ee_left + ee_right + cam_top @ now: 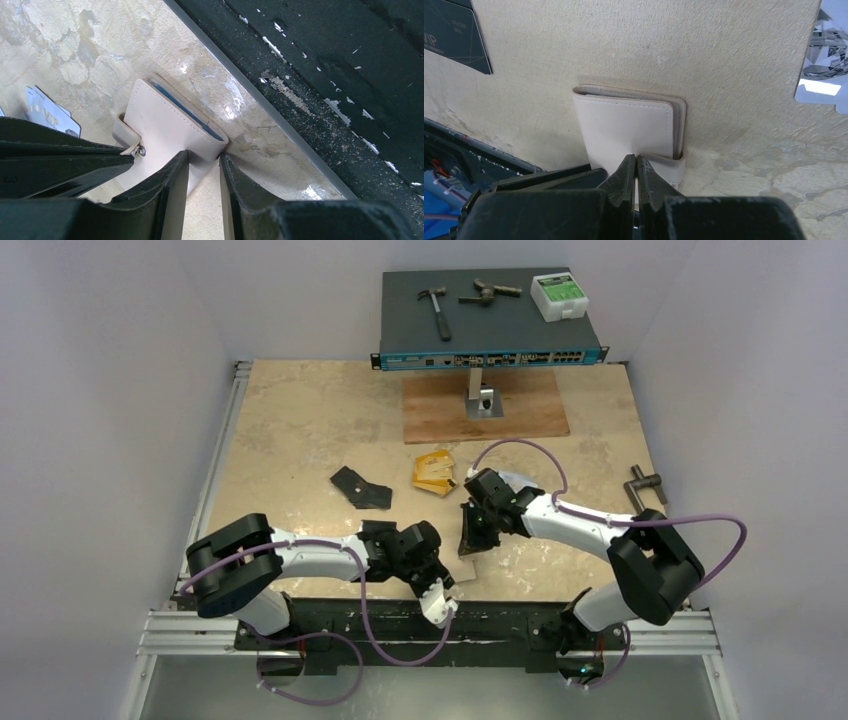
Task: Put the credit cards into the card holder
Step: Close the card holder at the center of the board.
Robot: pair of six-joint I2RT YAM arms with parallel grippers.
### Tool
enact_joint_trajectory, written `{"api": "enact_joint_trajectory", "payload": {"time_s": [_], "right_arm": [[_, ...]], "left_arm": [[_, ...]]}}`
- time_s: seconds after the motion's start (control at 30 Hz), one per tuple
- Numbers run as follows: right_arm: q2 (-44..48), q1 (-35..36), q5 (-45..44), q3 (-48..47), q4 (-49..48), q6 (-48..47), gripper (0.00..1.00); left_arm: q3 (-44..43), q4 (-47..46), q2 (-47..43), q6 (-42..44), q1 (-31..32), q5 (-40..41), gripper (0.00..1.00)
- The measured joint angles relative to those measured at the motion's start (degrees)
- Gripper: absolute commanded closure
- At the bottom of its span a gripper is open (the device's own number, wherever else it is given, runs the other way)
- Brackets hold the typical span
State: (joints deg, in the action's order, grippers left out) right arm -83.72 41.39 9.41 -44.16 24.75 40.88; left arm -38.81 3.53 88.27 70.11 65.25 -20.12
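Observation:
The pale beige card holder (170, 125) lies closed near the table's front edge, with a blue inner edge showing along one side; it also shows in the right wrist view (624, 125) and the top view (466, 570). My left gripper (204, 154) (445, 585) is part open around its corner, one finger on each side. My right gripper (636, 159) (468, 545) is shut, with its tips at the snap tab (126, 136). Orange-gold credit cards (433, 472) lie in a pile mid-table. Silvery cards marked VIP (47, 110) lie beside the holder. A dark blue-grey card (454, 35) lies further off.
Black cards lie left of the orange cards. A network switch (490, 315) carrying a hammer and small items stands on a post at the back, over a wooden board (485, 405). A metal piece (645, 485) lies at the right. The black front rail (325, 75) runs close to the holder.

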Motion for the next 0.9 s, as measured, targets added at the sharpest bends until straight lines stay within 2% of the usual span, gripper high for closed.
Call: {"api": "enact_joint_trajectory", "payload": {"time_s": [0.53,0.9], "right_arm": [[-5.1,6.7,-8.4,-5.7,3.6,-1.1,1.00],[-2.7,8.5,-11.7,-3.8,3.8,0.5,1.00]], "left_arm": [[-0.3,0.9,0.0,-0.5,0.0,0.0,0.73],[-0.3,0.9,0.0,-0.5,0.0,-0.1,0.74]]}}
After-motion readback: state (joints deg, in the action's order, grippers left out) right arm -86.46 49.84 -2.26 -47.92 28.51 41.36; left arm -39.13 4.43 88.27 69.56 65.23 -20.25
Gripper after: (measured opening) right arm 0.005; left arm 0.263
